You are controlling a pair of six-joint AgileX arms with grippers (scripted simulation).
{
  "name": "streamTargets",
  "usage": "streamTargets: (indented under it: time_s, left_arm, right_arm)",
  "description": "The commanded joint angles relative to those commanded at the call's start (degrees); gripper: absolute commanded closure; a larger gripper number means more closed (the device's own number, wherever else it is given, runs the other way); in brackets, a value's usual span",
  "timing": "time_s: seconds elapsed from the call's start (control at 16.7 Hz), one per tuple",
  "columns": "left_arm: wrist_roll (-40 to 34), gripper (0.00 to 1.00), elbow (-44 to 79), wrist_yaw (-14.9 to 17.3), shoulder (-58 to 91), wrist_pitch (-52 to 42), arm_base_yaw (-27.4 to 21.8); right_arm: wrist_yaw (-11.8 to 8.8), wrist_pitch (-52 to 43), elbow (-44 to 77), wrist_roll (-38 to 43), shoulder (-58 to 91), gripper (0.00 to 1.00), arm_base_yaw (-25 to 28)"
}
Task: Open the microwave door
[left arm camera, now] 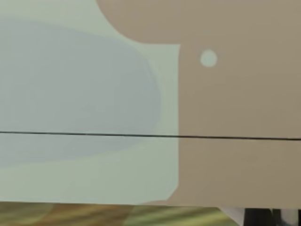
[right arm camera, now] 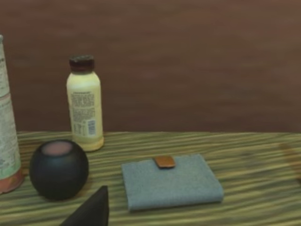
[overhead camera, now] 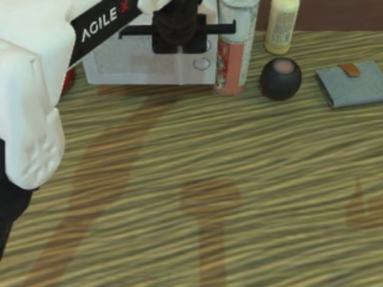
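Left gripper (overhead camera: 178,27) of mine hangs over the microwave door (overhead camera: 143,63) at the table's far left, reaching for its handle; whether my fingers grip, I cannot tell

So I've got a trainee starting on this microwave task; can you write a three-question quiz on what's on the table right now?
1. True or false: the wallet lies at the table's left side.
2. Which thing stands right beside the microwave, on its right? A) black ball B) tall can C) yellow bottle
3. Fill in: the left gripper hangs over the ______.

Key:
1. False. It lies at the right side, right of the black ball.
2. B, the tall can; the yellow bottle stands farther right, at the back.
3. Microwave.
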Motion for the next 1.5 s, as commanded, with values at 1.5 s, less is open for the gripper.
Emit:
streamTargets:
  time_s: [1.5]
  left_arm:
    - [-1.3, 1.00, -10.5, -1.0, -5.6, 5.0, -0.3]
  right_arm:
    - [0.0, 0.0, 0.0, 0.0, 0.0, 0.00, 0.0]
